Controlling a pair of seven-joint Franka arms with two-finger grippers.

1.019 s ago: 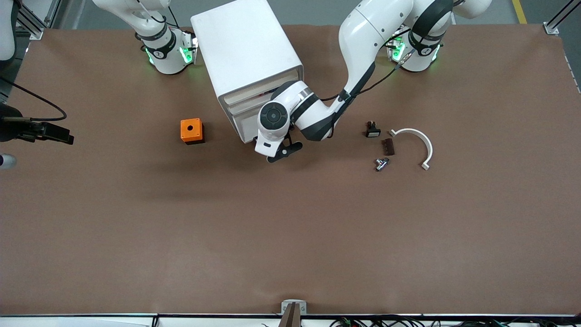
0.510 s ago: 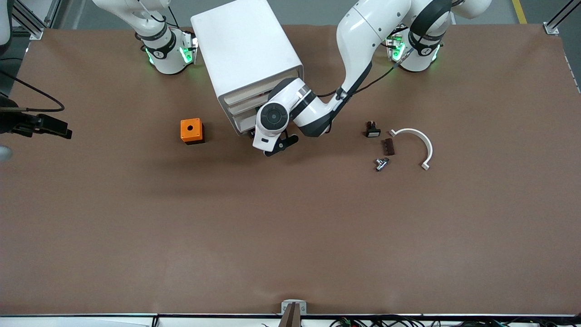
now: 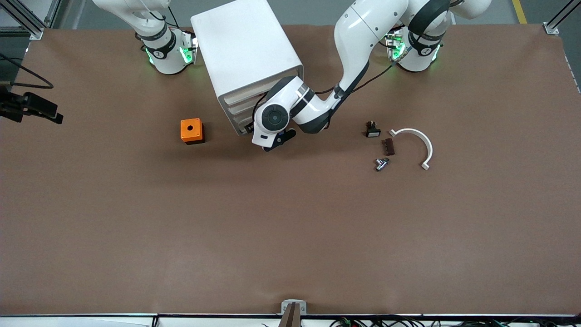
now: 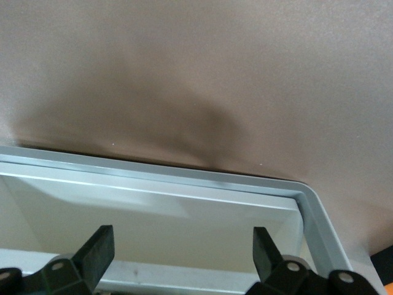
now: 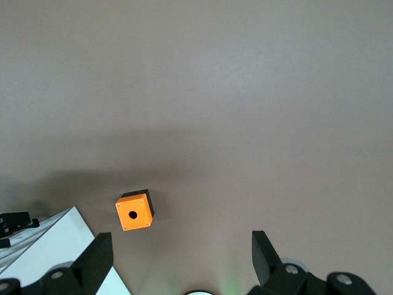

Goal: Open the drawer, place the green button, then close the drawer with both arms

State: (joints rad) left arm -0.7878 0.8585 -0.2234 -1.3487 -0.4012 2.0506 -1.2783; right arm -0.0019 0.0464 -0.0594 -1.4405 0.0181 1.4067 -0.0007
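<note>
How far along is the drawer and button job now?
Done, apparently: closing, since the drawer is shut. In hand: the open left gripper is over its front edge. The button is not visible, so placing is unconfirmed. The open right gripper waits aloft.

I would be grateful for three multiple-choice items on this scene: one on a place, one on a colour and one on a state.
1. Where is the left claw?
A. over the curved white part
B. at the front of the cabinet, over the drawer
C. over the small metal fitting

2. What colour is the box with the round hole?
A. blue
B. green
C. orange

3. How is the right claw?
A. open, holding nothing
B. shut on the box
C. shut on a cable

Answers:
1 B, the left wrist view shows the cabinet's front frame under its fingers.
2 C, plainly orange in the front view.
3 A, its fingers stand apart over bare table.
</note>
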